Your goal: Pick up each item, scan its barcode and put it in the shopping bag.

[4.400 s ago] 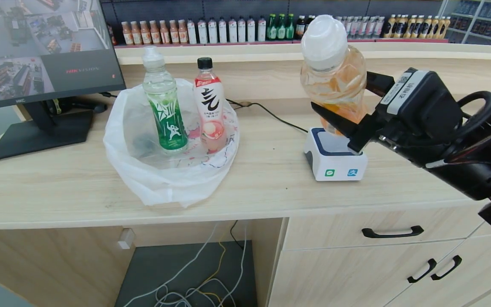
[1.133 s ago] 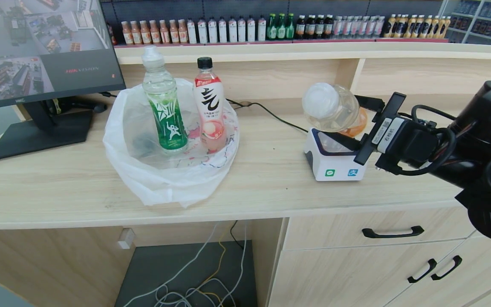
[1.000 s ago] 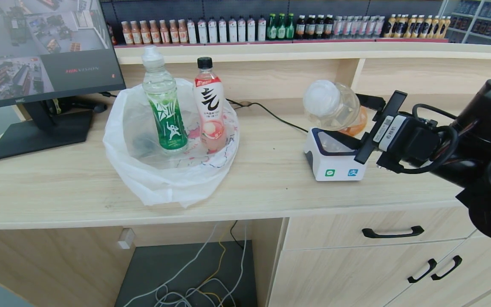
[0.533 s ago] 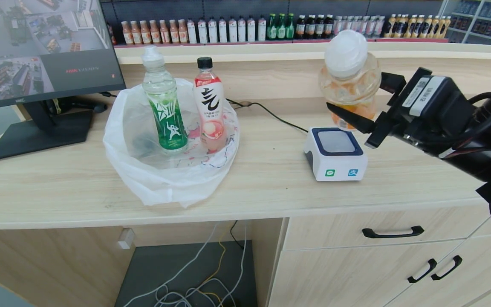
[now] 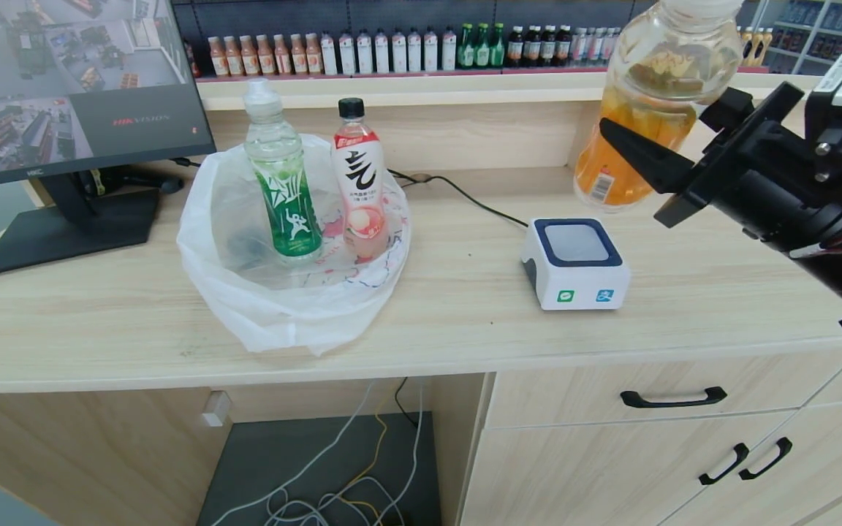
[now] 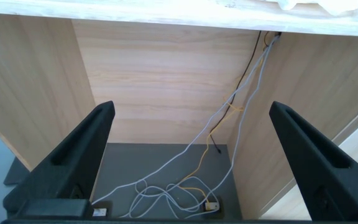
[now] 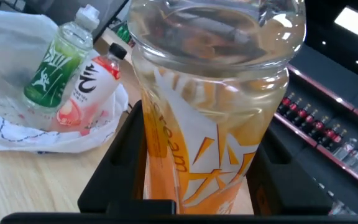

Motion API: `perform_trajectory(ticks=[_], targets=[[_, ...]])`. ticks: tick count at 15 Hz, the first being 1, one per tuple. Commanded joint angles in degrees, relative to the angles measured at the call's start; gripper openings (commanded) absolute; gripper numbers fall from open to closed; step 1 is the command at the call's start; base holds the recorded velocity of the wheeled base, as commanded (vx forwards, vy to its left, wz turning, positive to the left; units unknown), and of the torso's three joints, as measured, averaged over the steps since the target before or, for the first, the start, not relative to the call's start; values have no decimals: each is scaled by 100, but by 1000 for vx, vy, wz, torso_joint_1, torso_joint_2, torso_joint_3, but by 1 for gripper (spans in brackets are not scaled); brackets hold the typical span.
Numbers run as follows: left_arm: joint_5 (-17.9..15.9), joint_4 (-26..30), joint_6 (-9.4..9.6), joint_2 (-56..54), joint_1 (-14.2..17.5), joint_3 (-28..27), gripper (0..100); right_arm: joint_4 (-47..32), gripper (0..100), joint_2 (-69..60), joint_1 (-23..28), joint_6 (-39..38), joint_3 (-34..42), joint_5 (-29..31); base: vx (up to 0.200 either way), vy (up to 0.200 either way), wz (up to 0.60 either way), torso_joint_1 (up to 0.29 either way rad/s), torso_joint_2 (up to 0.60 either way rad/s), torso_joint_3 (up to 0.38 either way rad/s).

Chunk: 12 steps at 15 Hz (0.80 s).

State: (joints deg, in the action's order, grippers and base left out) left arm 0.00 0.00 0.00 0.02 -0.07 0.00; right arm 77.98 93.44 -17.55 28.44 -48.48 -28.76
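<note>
My right gripper (image 5: 673,142) is shut on a clear bottle of orange drink (image 5: 647,109) and holds it upright, high above the counter's right rear, behind and to the right of the white barcode scanner (image 5: 575,264). In the right wrist view the orange drink bottle (image 7: 210,118) sits between both dark fingers (image 7: 117,168). The white shopping bag (image 5: 293,241) lies open left of the scanner, with a green bottle (image 5: 278,175) and a pink bottle (image 5: 359,183) standing in it. My left gripper (image 6: 191,162) hangs open below the counter's edge, nothing between its fingers.
A monitor (image 5: 63,80) on a black stand occupies the counter's far left. A black cable (image 5: 457,191) runs behind the scanner. A raised wooden ledge (image 5: 465,91) backs the counter, with shelves of bottles beyond. Drawers (image 5: 673,398) sit under the right side; loose wires (image 6: 185,186) lie below.
My right gripper tilted the orange drink bottle down over the scanner, then turned it upright and lifted it up and to the right, away from the scanner.
</note>
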Motion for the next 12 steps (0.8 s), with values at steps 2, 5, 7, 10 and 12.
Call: perform_trajectory(ticks=[2,5,7,10,12], targets=[[0,0,0,-2,-1,0,100,613,0,157,200,-603,603,397,0,0,0,0,0,0],[0,0,0,-2,-1,0,100,1017,0,95,296,-1359,1095,1522,0,0,0,0,0,0],[0,0,0,-2,-1,0,100,1167,0,87,296,-1561,1253,1786,0,0,0,0,0,0],[0,0,0,-2,-1,0,100,1202,0,95,296,-1710,1297,1847,0,0,0,0,0,0],[0,0,-9,-2,-1,0,100,1202,0,113,296,-1921,1368,2137,0,0,0,0,0,0]])
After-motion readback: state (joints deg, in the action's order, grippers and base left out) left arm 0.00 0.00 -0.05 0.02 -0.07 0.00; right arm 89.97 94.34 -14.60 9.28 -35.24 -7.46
